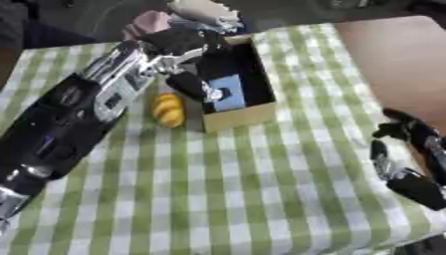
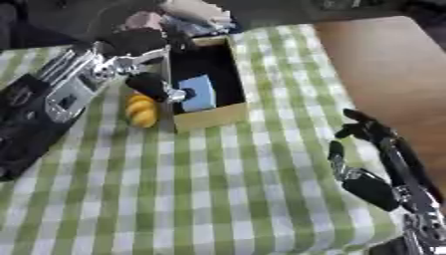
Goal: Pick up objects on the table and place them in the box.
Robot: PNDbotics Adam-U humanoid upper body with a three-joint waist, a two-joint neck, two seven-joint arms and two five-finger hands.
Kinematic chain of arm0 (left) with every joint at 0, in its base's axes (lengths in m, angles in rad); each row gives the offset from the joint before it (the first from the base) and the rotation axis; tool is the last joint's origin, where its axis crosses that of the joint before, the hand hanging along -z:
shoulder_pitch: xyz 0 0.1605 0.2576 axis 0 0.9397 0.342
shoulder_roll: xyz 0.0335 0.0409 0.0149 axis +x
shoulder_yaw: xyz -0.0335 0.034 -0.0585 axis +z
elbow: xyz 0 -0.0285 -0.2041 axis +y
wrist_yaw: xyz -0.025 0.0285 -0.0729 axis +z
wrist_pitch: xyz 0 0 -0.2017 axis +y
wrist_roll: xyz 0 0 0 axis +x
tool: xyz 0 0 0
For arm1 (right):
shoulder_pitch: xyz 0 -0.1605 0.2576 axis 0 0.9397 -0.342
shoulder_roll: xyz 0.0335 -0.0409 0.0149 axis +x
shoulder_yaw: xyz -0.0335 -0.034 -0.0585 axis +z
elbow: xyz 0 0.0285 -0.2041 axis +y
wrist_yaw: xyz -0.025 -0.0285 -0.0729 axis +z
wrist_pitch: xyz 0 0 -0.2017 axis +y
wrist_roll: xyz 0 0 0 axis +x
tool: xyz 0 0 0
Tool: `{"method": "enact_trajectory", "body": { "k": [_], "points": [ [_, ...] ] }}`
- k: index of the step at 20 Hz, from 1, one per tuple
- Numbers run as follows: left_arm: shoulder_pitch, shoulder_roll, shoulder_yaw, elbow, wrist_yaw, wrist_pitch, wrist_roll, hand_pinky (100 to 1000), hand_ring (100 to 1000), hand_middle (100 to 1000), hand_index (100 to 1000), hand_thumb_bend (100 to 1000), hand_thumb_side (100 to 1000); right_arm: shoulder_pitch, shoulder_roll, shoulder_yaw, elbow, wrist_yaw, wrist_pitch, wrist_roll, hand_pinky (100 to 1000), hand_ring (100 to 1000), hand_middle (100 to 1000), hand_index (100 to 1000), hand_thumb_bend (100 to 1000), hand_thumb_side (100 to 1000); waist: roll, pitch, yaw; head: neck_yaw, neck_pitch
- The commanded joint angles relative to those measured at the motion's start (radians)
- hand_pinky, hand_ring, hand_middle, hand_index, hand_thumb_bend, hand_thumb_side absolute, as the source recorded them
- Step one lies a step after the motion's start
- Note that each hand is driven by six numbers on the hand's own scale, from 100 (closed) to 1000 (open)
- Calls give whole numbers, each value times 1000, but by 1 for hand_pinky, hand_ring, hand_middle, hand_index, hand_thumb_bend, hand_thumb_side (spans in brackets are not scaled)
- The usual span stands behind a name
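**Left hand at the box, yellow object just outside it**

Nearest, at the lower right, the right hand (image 2: 370, 187) hovers idle above the green-and-white checked table (image 1: 261, 199), fingers relaxed and spread, holding nothing.

Farther in, a yellow, lumpy, oblong object (image 1: 168, 110), much like a small bread roll or toy banana, lies on the cloth. Its long axis runs near to far, and it sits just beside the box's left wall.

The cardboard box (image 1: 240, 117) has a dark interior and stands open-topped, its length also running away from the camera. A light blue object (image 1: 228, 92) lies inside.

The left hand (image 1: 187, 82) reaches over the box's left edge; its fingers are open and grip nothing.
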Motion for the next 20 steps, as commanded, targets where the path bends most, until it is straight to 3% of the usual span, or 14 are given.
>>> {"method": "enact_trajectory", "body": {
  "k": [1, 5, 9, 10, 15, 20],
  "points": [
    [-9, 31, 18, -25, -30, 1, -5, 901, 909, 978, 987, 514, 735, -14, -4, -4, -11, -3, -4, 2, 868, 844, 630, 925, 100, 399, 1, -15, 0, -4, -10],
    [0, 50, 35, -27, -33, 15, 2, 875, 881, 950, 970, 484, 669, -13, -6, -7, -11, -2, -3, 1, 869, 844, 630, 925, 100, 400, 2, -16, 2, -8, -11],
    [20, 102, 75, -11, -12, 28, -48, 854, 852, 900, 937, 467, 526, -13, -8, -10, -10, 0, -2, -1, 868, 843, 630, 924, 100, 402, 5, -18, 6, -15, -11],
    [27, 115, 86, -6, -13, 28, -64, 839, 826, 871, 913, 464, 452, -13, -9, -11, -10, 1, -1, -2, 868, 843, 630, 924, 100, 402, 6, -19, 7, -17, -11],
    [55, 133, 115, 43, -35, 3, -143, 826, 799, 845, 893, 469, 445, -13, -9, -12, -10, 1, -1, -3, 868, 843, 630, 924, 100, 402, 7, -17, 10, -22, -7],
    [57, 94, 113, 139, -40, -16, -140, 823, 792, 839, 891, 459, 519, -13, -6, -11, -11, -2, -1, -3, 868, 842, 630, 924, 100, 397, 0, -14, 3, -21, -5]
  ]
}}
